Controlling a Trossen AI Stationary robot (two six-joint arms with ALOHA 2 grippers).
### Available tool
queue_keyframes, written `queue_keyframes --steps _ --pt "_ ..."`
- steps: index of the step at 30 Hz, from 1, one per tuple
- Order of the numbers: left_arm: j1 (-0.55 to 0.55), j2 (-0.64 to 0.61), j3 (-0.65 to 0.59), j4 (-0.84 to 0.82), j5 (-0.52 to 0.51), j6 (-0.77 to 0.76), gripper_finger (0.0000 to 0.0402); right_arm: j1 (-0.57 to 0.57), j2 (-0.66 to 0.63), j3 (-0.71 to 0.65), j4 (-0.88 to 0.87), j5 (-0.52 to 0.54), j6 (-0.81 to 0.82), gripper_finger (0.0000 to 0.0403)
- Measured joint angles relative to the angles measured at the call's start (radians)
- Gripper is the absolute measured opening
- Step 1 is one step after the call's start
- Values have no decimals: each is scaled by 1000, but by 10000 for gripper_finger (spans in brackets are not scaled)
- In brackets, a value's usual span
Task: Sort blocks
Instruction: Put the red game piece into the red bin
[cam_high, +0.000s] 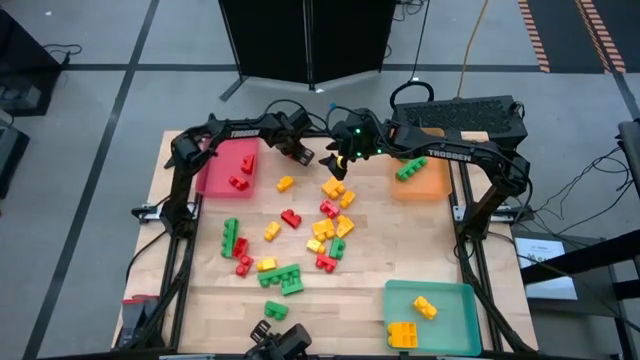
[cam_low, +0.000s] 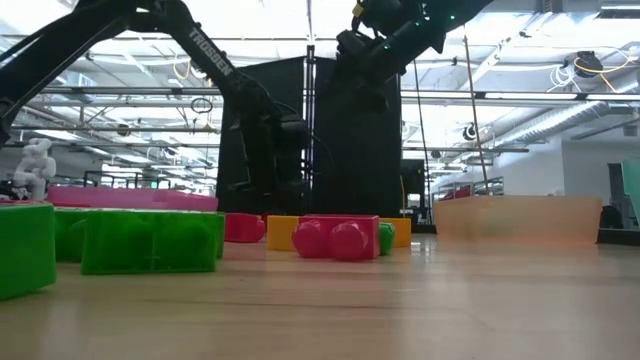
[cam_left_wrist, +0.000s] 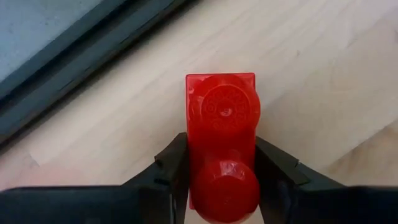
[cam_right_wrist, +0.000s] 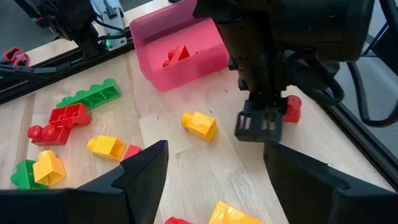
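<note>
Loose red, yellow and green blocks (cam_high: 325, 225) lie in the middle of the table. My left gripper (cam_left_wrist: 222, 180) is near the table's far edge, right of the pink tray (cam_high: 222, 165), shut on a red block (cam_left_wrist: 221, 118). The right wrist view shows that same gripper (cam_right_wrist: 260, 124) and the red block (cam_right_wrist: 291, 109). My right gripper (cam_right_wrist: 217, 180) hangs open and empty just right of it, above the table (cam_high: 340, 158). Red blocks (cam_high: 240, 176) lie in the pink tray, a green block (cam_high: 410, 168) in the orange tray, and yellow blocks (cam_high: 412, 322) in the teal tray. My left gripper pinches the red block between its two fingers (cam_left_wrist: 171, 165), one on each long side wall, at the block's near end (cam_left_wrist: 224, 180). The studded face is turned to the wrist camera and the other end (cam_left_wrist: 221, 84) sticks out past the fingertips. The block is not yet lifted clear of the table.
The orange tray (cam_high: 432, 185) stands at the far right, the teal tray (cam_high: 455, 300) at the near right, the pink tray at the far left. Bare wood shows between the pile and the trays. The metal frame (cam_high: 470, 225) borders the table. The two grippers are close together.
</note>
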Motion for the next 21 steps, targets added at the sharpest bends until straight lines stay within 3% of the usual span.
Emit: queue_keyframes --steps 6,13,21 --pt "-3 -91 -1 -92 10 24 136 1 -16 0 4 0 -17 234" --pt "-1 -291 2 -163 -17 24 136 1 -19 0 5 0 -20 227" --pt "9 -513 -2 -460 -266 27 136 1 -19 0 5 0 -21 226"
